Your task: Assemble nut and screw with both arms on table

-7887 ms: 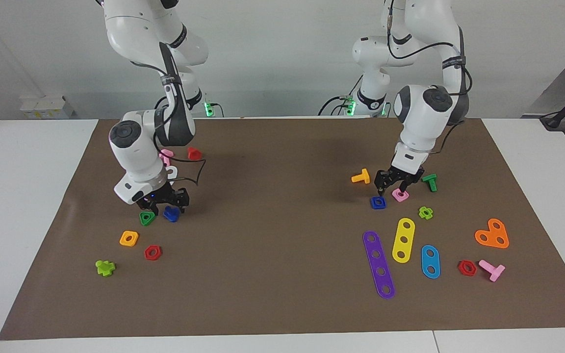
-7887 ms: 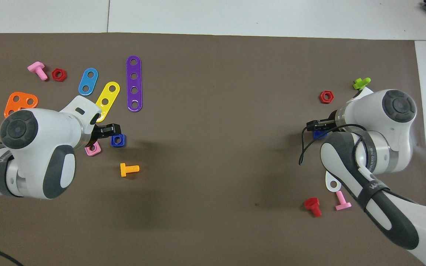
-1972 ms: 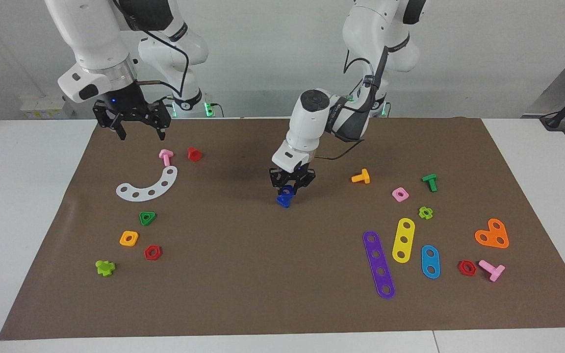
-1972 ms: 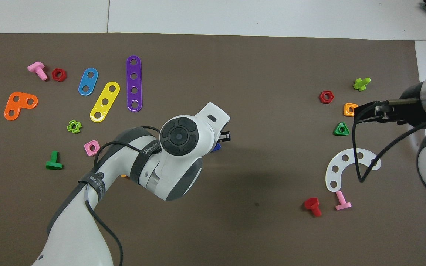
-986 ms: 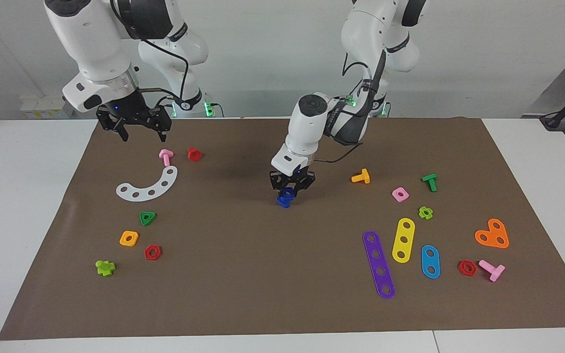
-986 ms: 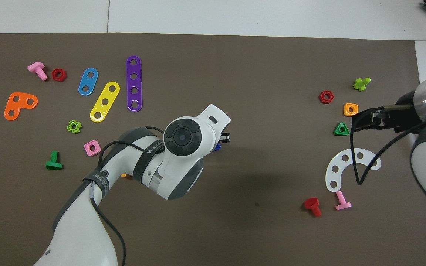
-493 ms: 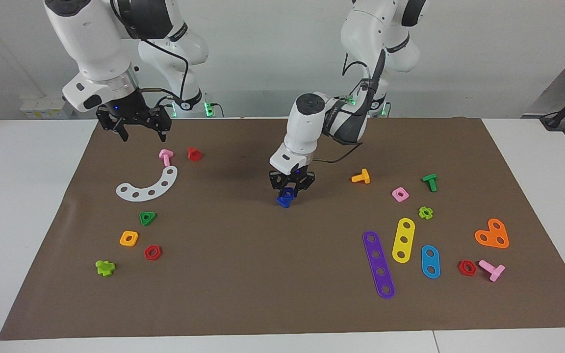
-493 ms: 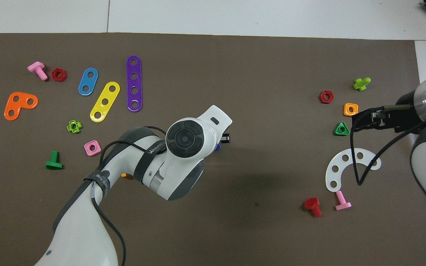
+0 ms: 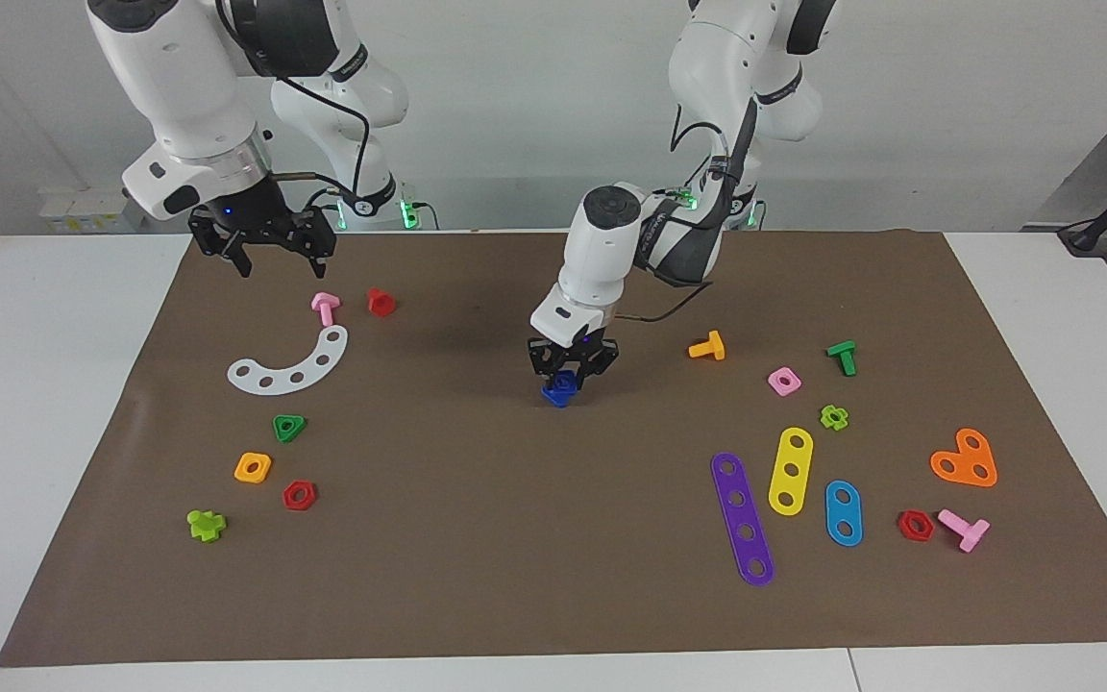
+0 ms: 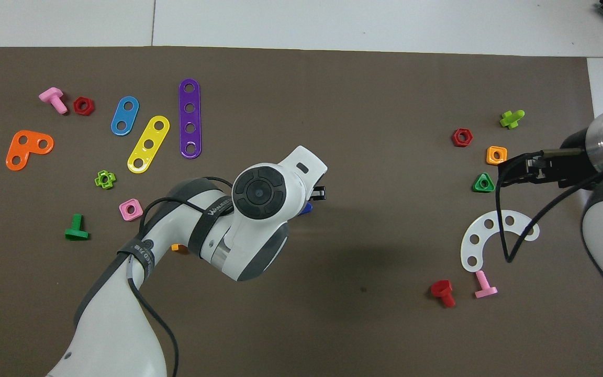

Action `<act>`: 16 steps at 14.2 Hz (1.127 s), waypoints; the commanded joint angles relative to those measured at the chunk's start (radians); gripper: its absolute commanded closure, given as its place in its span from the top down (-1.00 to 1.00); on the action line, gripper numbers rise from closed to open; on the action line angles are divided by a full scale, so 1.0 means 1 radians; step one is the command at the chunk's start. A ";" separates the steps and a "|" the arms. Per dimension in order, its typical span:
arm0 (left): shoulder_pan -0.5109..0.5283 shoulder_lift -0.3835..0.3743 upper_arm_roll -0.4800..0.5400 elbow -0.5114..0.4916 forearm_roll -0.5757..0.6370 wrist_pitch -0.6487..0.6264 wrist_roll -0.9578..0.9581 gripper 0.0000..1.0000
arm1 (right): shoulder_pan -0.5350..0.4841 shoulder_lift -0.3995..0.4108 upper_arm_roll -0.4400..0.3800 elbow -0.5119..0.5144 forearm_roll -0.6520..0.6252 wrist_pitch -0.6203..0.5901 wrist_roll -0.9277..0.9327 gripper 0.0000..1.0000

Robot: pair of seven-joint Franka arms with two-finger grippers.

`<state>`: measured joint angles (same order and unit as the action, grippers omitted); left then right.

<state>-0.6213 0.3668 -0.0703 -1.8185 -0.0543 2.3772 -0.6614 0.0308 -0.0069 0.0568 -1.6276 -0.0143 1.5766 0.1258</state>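
Observation:
In the middle of the brown mat (image 9: pixel 515 538) on the table stands the dark-blue screw (image 9: pixel 555 395), head down. The dark-blue nut (image 9: pixel 565 381) sits on its shank. My left gripper (image 9: pixel 573 369) points down and is shut on the nut. In the overhead view the left wrist covers both pieces except a blue edge of the screw (image 10: pixel 307 208). My right gripper (image 9: pixel 262 252) hangs open and empty over the mat's edge at the right arm's end. The overhead view shows the right gripper (image 10: pixel 513 168) beside a green triangular nut (image 10: pixel 483 183).
An orange screw (image 9: pixel 707 347) and a pink square nut (image 9: pixel 784 382) lie toward the left arm's end, with several coloured strips (image 9: pixel 743 517) farther out. A white arc (image 9: pixel 292 363), red screw (image 9: pixel 381 302) and several small nuts lie at the right arm's end.
Both blue pieces have come from the mat's ends to its middle. The right gripper has let go and risen. In the last second the left wrist shifted only slightly on the nut.

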 commanded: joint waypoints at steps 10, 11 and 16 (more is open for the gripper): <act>-0.003 0.029 0.006 0.042 -0.012 -0.070 0.013 -1.00 | -0.020 -0.024 0.009 -0.024 0.028 0.005 -0.034 1.00; -0.008 0.029 0.007 0.038 -0.012 -0.058 0.010 -1.00 | -0.020 -0.024 0.009 -0.024 0.028 0.005 -0.034 1.00; -0.004 0.029 0.006 0.048 -0.024 -0.061 0.009 -1.00 | -0.020 -0.024 0.009 -0.024 0.028 0.003 -0.034 1.00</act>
<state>-0.6212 0.3812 -0.0663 -1.7868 -0.0675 2.3177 -0.6581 0.0308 -0.0069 0.0568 -1.6276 -0.0142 1.5766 0.1258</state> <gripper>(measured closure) 0.542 0.000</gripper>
